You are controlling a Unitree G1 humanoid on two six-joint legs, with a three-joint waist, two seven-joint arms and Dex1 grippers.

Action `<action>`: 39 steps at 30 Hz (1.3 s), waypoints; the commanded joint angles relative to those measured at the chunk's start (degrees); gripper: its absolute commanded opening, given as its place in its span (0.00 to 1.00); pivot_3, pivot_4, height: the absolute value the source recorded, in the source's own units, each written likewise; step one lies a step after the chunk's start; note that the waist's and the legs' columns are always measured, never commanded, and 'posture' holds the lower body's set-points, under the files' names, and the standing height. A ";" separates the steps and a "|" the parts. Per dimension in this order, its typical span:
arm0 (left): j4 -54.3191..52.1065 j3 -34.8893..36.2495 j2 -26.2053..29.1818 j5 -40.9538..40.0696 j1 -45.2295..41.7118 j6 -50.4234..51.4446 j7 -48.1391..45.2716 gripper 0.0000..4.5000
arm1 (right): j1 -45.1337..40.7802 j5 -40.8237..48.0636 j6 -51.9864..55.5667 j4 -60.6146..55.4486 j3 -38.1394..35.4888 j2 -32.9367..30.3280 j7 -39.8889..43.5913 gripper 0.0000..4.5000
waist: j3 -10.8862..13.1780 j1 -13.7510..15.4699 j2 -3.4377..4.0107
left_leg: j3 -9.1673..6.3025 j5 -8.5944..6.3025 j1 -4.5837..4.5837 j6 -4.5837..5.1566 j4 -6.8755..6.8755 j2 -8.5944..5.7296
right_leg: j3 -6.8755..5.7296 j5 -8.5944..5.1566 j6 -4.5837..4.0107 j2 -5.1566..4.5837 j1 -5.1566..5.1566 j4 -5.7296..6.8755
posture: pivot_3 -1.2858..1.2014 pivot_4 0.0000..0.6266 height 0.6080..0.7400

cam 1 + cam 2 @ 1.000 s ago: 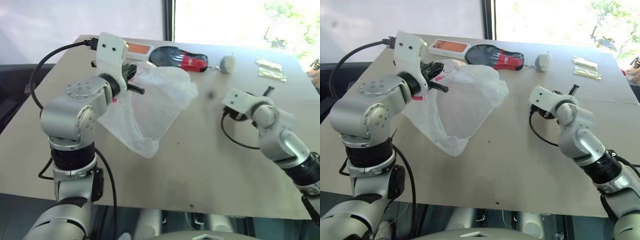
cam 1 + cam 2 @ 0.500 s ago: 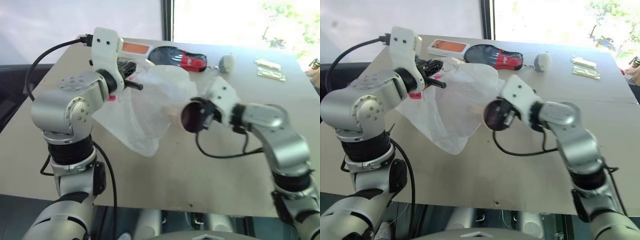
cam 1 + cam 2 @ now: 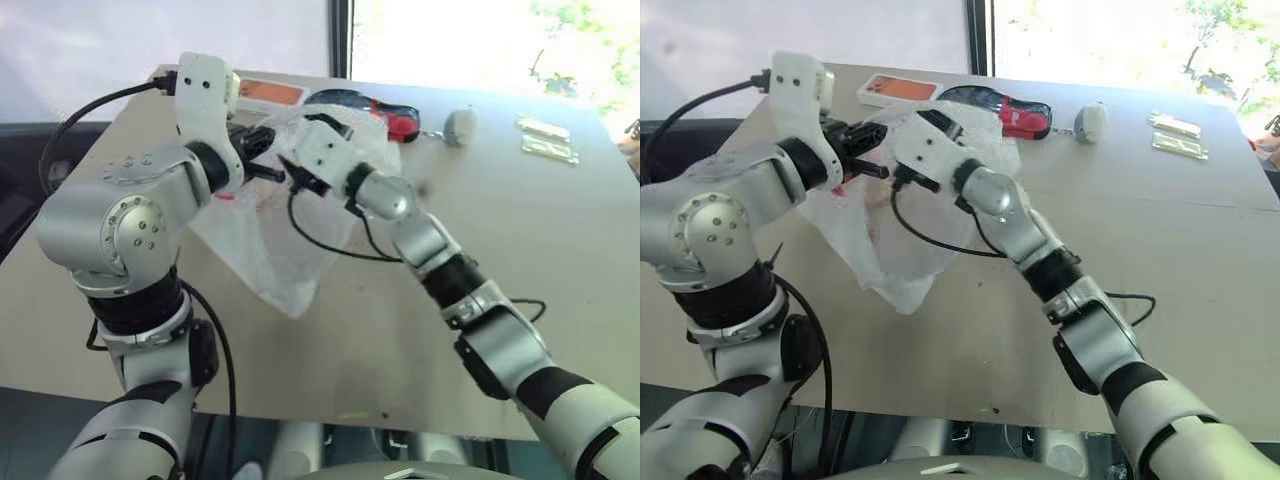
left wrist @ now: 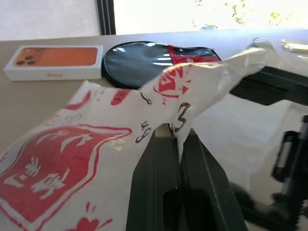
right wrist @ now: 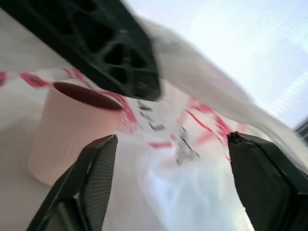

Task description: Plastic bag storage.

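Now left pincer [image 4: 179, 144] clenched on the plastic bag [image 3: 290, 250], lifted above the surface [image 3: 540, 250], right pincer [image 5: 168, 178] spread wide beside it

- One bag [image 3: 300, 230], crinkly and translucent, red print.
- One cup [image 5: 72, 130], beige, behind the bag's film.
- One orange phone box [image 4: 55, 60] beside the bag.
- One black-and-red pouch [image 3: 365, 110] near the box.
- One small grey ball [image 3: 459, 125] past the pouch.
- Two flat packets [image 3: 545, 140] beyond the ball.
- Two claws: left [image 4: 180, 149], right [image 5: 168, 178].
- One worktop [image 3: 520, 260].
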 commanded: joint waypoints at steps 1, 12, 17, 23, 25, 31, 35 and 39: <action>-0.10 0.29 0.03 0.65 -0.56 -0.94 0.83 0.00 | 7.42 9.96 13.04 -20.44 -2.61 -3.52 10.90 0.79 | 0.00 -0.06 0.00 | -0.01 0.01 0.00 -0.01 -0.01 0.02 | 0.00 0.00 0.00 0.03 -0.01 0.00 | 0.52 0.24 1.00; 3.44 -2.72 0.80 0.53 -1.27 -5.46 -0.50 0.00 | 8.50 10.83 40.75 -33.23 -6.56 -11.64 5.91 0.79 | 0.04 -0.28 0.07 | 0.04 0.08 0.24 -0.15 0.01 0.20 | 0.14 -0.01 -0.04 0.23 -0.01 0.32 | 0.52 0.24 1.00; 2.32 -6.04 2.71 0.69 -0.66 -7.80 -1.92 0.00 | 1.02 7.95 29.48 -5.85 -7.33 -4.85 -1.45 0.79 | 0.04 -0.43 0.07 | 0.14 0.09 0.26 -0.14 0.03 0.16 | 0.22 -0.01 -0.06 0.21 -0.05 0.41 | 0.52 0.24 1.00; 2.17 -3.50 -0.97 -2.64 2.29 -15.89 -5.21 0.00 | -4.26 8.60 17.82 8.97 -11.74 -2.81 -4.61 0.35 | 0.05 -0.20 0.08 | 0.15 0.08 0.09 -0.12 -0.09 0.12 | 0.20 -0.01 -0.07 0.17 -0.10 0.11 | 0.52 0.24 1.00; 2.52 -2.10 -0.36 -5.31 3.71 -15.09 -7.98 0.00 | -4.58 8.54 17.44 8.67 -12.19 -3.22 -4.32 0.13 | 0.05 -0.33 0.09 | 0.12 0.08 0.05 -0.12 -0.08 0.12 | 0.15 -0.01 -0.07 0.15 -0.10 0.08 | 0.52 0.24 1.00; 1.99 9.21 4.07 -25.17 2.67 -5.81 -19.87 0.52 | -3.29 8.48 19.16 6.78 -12.62 -3.88 -3.12 0.00 | 0.07 -0.73 0.11 | 0.12 0.08 0.10 -0.13 -0.09 0.22 | 0.16 -0.01 -0.07 0.25 -0.10 0.11 | 0.52 0.24 1.00; 7.64 16.62 14.23 -44.97 7.89 6.30 -28.14 0.93 | -2.42 8.81 21.00 5.17 -12.76 -4.07 -2.39 0.00 | 0.07 -1.57 0.12 | 0.10 0.08 0.12 -0.13 -0.07 0.21 | 0.17 -0.01 -0.07 0.24 -0.07 0.10 | 0.52 0.24 1.00; 6.83 19.79 28.60 -64.83 26.81 7.54 -32.29 0.97 | -1.82 8.90 22.39 3.82 -12.43 -4.16 -1.58 0.00 | 0.11 -2.50 0.19 | 0.11 0.08 0.21 -0.13 -0.14 0.25 | 0.25 -0.02 -0.07 0.24 -0.07 0.10 | 0.52 0.24 1.00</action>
